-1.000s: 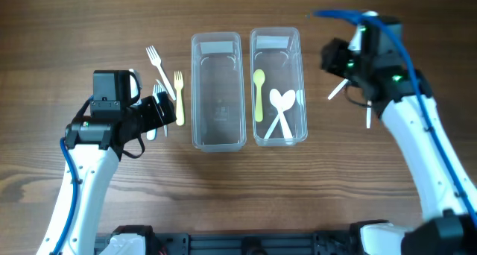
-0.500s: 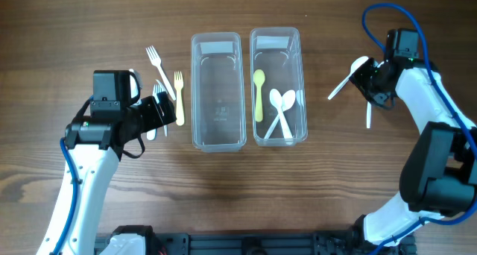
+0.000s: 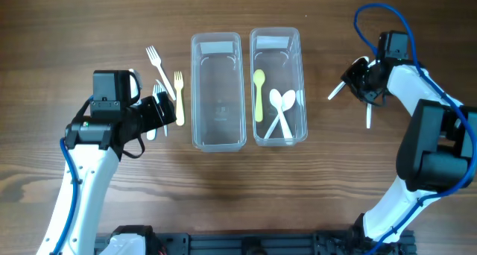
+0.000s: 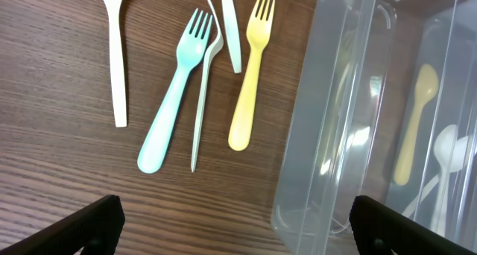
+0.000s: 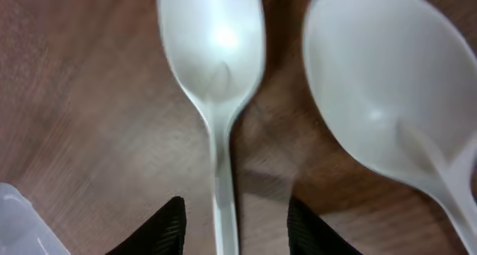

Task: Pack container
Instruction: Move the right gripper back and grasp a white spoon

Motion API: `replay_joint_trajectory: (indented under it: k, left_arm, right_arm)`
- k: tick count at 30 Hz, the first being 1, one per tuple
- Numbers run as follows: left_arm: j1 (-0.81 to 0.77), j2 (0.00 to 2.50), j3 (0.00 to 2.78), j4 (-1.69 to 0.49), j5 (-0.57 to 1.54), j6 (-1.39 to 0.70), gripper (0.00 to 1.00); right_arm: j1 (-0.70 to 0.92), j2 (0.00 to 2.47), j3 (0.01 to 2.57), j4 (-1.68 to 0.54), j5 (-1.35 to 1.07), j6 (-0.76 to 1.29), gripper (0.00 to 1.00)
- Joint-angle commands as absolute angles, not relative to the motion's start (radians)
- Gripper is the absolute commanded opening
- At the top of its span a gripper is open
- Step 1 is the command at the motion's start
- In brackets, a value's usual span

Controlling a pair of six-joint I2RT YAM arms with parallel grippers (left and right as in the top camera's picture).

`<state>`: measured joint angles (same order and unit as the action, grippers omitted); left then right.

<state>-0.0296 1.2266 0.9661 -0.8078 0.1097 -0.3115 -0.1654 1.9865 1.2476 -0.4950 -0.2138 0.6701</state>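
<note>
Partly packed so far.
Inside right container (image 3: 276,37): yellow spoon (image 3: 258,87), white spoons (image 3: 282,100). Beside it, left container (image 3: 216,40), empty. Left to pack: forks (image 4: 250,83) beyond that, loose spoons (image 5: 212,39) right of it, under right gripper (image 5: 237,227), spread, empty; left gripper (image 4: 238,221) wide, empty.

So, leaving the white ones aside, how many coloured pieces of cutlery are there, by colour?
Yellow: 2, the yellow fork and the yellow spoon
Teal: 1, the teal fork
Total: 3
</note>
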Motion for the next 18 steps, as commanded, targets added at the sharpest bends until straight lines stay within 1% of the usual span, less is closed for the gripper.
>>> replay_joint_trajectory:
  k: [1,4,7,18]
  left_arm:
    - [-0.024,1.229,0.979,-0.805,0.104,-0.292,1.00]
    - [-0.024,1.229,0.979,-0.805,0.104,-0.291,1.00]
    - [-0.024,1.229,0.979,-0.805,0.103,-0.291,1.00]
    - [-0.024,1.229,0.979,-0.805,0.104,-0.292,1.00]
  right_arm:
    - [-0.151,2.003,1.327,-0.599,-0.151,0.680,0.42]
    - [-0.131,2.003,1.430,-0.705,-0.067,0.629,0.42]
    - [-0.130,2.003,1.515,-0.764,-0.041,0.624,0.43]
    - [-0.123,2.067,1.534,-0.776,-0.044,0.641,0.43]
